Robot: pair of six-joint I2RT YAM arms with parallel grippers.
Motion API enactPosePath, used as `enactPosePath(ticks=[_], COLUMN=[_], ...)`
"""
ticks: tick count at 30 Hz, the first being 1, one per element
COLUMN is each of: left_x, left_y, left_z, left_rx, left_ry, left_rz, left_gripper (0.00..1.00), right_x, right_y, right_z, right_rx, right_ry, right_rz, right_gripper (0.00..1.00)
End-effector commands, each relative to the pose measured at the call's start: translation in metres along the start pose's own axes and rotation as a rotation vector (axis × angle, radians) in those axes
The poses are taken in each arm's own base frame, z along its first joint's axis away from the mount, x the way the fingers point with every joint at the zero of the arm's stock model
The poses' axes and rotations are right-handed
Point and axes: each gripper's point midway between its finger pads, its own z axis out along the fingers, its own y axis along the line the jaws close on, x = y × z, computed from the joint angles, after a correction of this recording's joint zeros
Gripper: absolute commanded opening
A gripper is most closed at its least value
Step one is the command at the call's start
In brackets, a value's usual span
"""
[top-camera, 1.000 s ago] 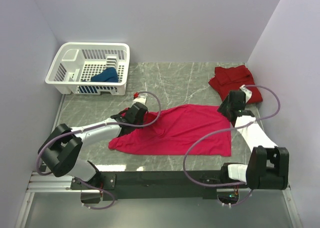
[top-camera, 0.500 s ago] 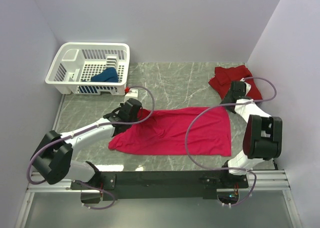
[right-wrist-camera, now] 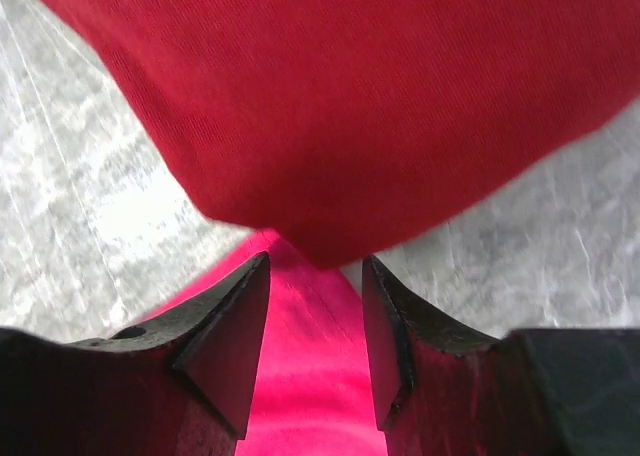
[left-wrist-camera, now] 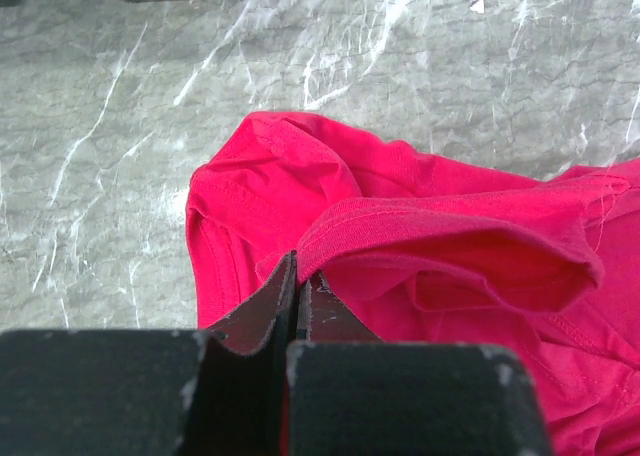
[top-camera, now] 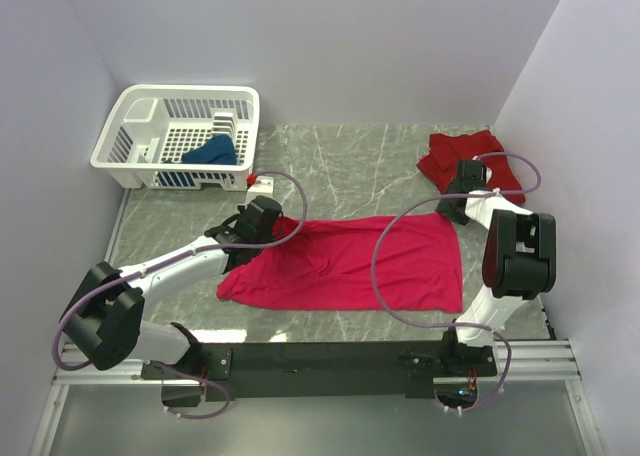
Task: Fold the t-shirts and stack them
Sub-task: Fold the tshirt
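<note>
The magenta t-shirt (top-camera: 350, 266) lies spread flat in the middle of the table. My left gripper (top-camera: 262, 219) is shut on a fold of its hem at the far left corner; in the left wrist view the jaws (left-wrist-camera: 297, 266) meet on the magenta cloth (left-wrist-camera: 450, 246). My right gripper (top-camera: 462, 191) is open at the shirt's far right corner. In the right wrist view its fingers (right-wrist-camera: 240, 326) straddle magenta cloth (right-wrist-camera: 310, 386), with the darker red t-shirt (right-wrist-camera: 350, 96) just ahead. That shirt (top-camera: 470, 156) lies folded at the back right. The dark blue t-shirt (top-camera: 210, 153) sits in the basket.
The white lattice basket (top-camera: 150, 111) stands at the back left. Walls close in the table on the left, back and right. Grey marble tabletop (top-camera: 350, 166) shows between the basket and the darker red shirt.
My right arm has lowered its gripper at the far right corner beside the darker red shirt. My left gripper has pulled the magenta shirt's corner slightly left, straightening its far edge.
</note>
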Motion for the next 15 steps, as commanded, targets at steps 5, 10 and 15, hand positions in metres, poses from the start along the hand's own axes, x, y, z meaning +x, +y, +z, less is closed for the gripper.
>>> enactPosePath(ticks=[5,10,15], left_x=[-0.01,-0.009,-0.008], left_y=[0.002,0.004,0.002], left_z=[-0.002,-0.002,-0.001], left_rx=[-0.004,-0.008,-0.008], left_ry=[-0.035,-0.035,-0.03], left_rz=[-0.023,-0.021,-0.017], left_gripper=[0.0,0.0,0.0], right_x=[-0.027,-0.024,-0.017], right_y=[0.013,0.02,0.021], right_z=[0.01,0.016,0.017], right_rx=[-0.019,-0.026,-0.015], right_ry=[-0.047,-0.035,-0.017], right_rz=[-0.032,-0.055,-0.084], right_gripper=[0.48,0.48,0.35])
